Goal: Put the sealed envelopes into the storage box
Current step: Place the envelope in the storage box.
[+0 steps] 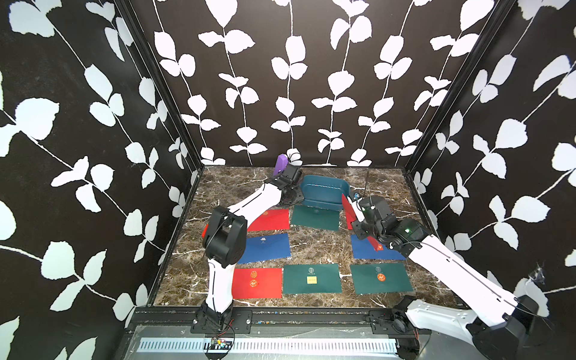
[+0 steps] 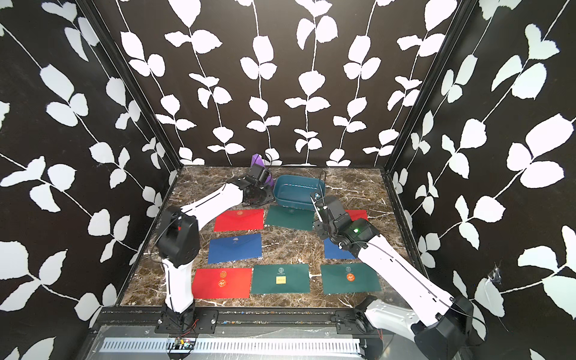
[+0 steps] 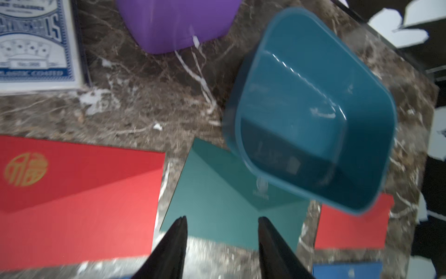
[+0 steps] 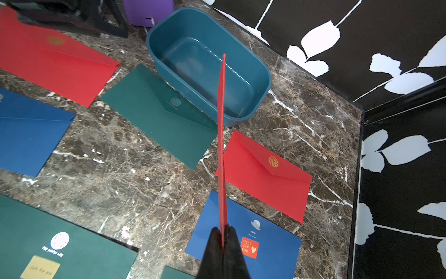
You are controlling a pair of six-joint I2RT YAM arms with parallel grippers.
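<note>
R claw (image 4: pixel 223 232) pinching a flat red paper envelope (image 4: pixel 222 145) by one end, held on edge above the marble tabletop (image 4: pixel 120 181). I reckon that's so it slots into the shallow teal plastic storage box (image 4: pixel 190 62). Long axis points from claw toward box, tip near its rim. L claw (image 3: pixel 222 219) spread, empty, over a dark green envelope (image 3: pixel 217 193).
</note>
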